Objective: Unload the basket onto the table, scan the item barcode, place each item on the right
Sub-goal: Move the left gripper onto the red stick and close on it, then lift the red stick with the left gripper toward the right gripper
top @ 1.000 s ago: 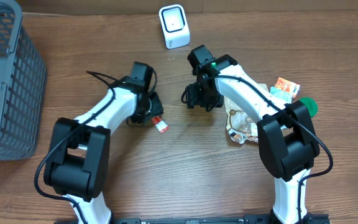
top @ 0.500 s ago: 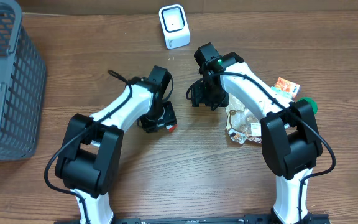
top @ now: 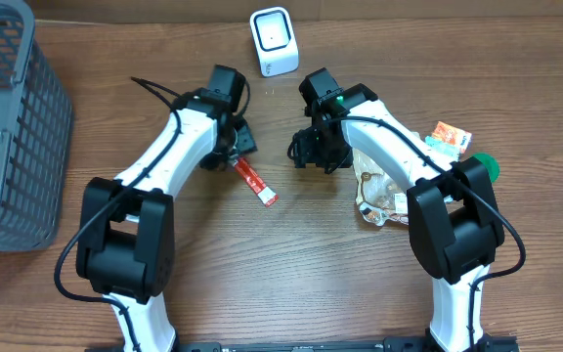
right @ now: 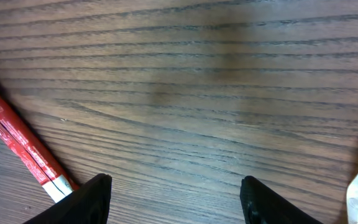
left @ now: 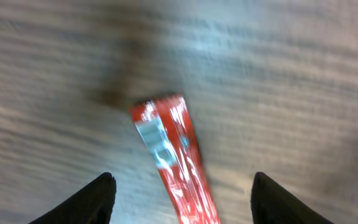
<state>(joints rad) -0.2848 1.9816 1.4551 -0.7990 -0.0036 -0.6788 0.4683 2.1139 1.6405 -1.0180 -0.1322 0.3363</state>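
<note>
The left gripper (top: 239, 154) has drawn back from where it sat half a second ago, and its jaws have widened. The red stick packet (left: 176, 155), pinched a second ago, now lies loose on the wooden table (top: 291, 264). It runs lengthwise through the gap between the spread fingers (left: 98, 199), touching neither, with its far end just beyond the fingertips. The right gripper (right: 176, 180) has barely shifted. It hangs open and empty over bare wood, with the packet's white-tipped end just outside its left finger. The white scanner (top: 274, 41) stands beyond both grippers. The packet's silver print is too blurred to read.
</note>
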